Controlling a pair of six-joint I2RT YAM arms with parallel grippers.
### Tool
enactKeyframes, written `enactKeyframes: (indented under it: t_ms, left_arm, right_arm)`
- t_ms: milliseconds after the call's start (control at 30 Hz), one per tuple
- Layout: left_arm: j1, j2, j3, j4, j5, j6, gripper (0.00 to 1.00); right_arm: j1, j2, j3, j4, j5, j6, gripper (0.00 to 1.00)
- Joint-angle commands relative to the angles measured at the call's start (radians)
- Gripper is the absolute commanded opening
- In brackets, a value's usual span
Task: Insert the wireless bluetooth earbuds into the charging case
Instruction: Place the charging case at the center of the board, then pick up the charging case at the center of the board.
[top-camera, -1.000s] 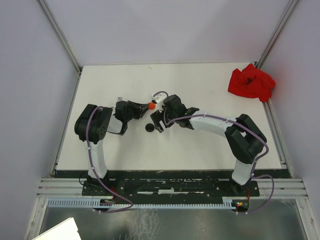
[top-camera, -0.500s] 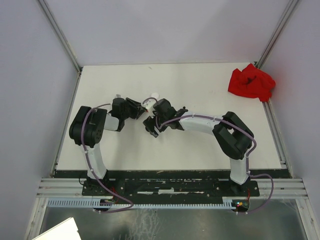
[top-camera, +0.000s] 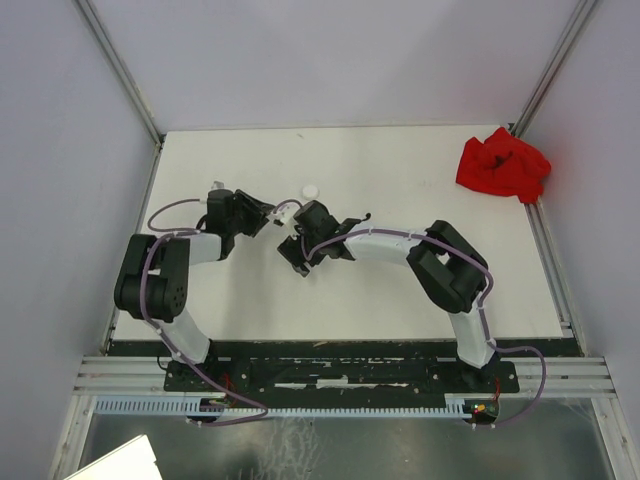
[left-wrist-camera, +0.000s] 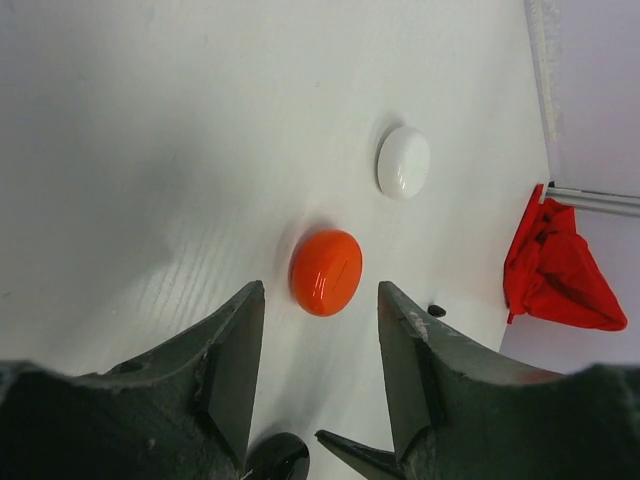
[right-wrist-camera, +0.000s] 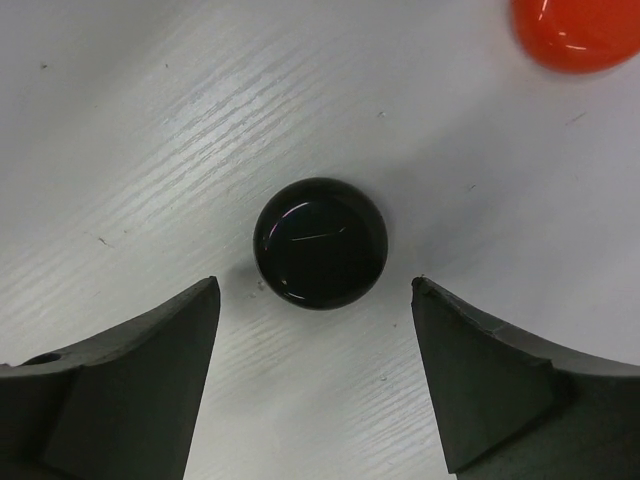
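Observation:
Three shut round charging cases lie on the white table. The orange case rests just beyond the fingertips of my left gripper, which is open and holds nothing. The black case lies just ahead of my right gripper, whose jaws stand wide apart on either side of it without touching. The white case sits farther back. One tiny black earbud lies on the table to the right of the orange case. From above, the left gripper and right gripper are close together mid-table.
A crumpled red cloth lies at the back right corner by the metal frame rail. The right gripper's fingertip pokes into the left wrist view beside the black case. The orange case shows at the right wrist view's top right.
The left gripper has opened and let go of the orange case, then drawn back to the left. The right gripper has moved left and lined up behind the black case.

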Motion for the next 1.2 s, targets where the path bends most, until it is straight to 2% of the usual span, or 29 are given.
enactKeyframes:
  t_ms: [0,100,167,233,333,367,533,800,967,1067,1167]
  left_arm:
    - [0.022,-0.102,-0.026,-0.042,-0.046,0.105,0.56]
    - [0.05,-0.154,-0.083,0.038,-0.01,0.093,0.56]
    - [0.07,-0.188,-0.137,0.119,0.017,0.071,0.61]
    - [0.086,-0.226,-0.189,0.214,0.045,0.051,0.72]
    - [0.103,-0.268,-0.222,0.254,0.073,0.063,0.98]
    - [0.106,-0.28,-0.223,0.251,0.077,0.077,0.99]
    - [0.116,-0.347,-0.229,0.22,0.072,0.096,0.99]
    - [0.117,-0.379,-0.221,0.173,0.077,0.105,0.99]
    - [0.117,-0.389,-0.224,0.164,0.093,0.104,0.99]
    - [0.118,-0.402,-0.23,0.165,0.097,0.106,0.97]
    - [0.117,-0.405,-0.237,0.187,0.139,0.097,0.94]
  right_arm:
    - [0.01,0.018,0.055,-0.002,0.022,-0.016,0.85]
    - [0.013,0.032,0.065,-0.008,0.026,-0.017,0.83]
    - [0.015,0.039,0.073,-0.014,0.029,-0.019,0.82]
    - [0.016,0.045,0.079,-0.017,0.034,-0.021,0.81]
    - [0.018,0.053,0.087,-0.023,0.042,-0.024,0.78]
    - [0.018,0.058,0.089,-0.025,0.045,-0.025,0.77]
    - [0.019,0.067,0.091,-0.028,0.061,-0.024,0.7]
    - [0.019,0.094,0.109,-0.03,0.068,-0.024,0.64]
    - [0.019,0.094,0.109,-0.034,0.093,-0.022,0.51]
    - [0.019,0.074,0.081,-0.009,0.103,-0.019,0.39]
    - [0.018,0.007,-0.007,0.1,0.133,-0.024,0.34]
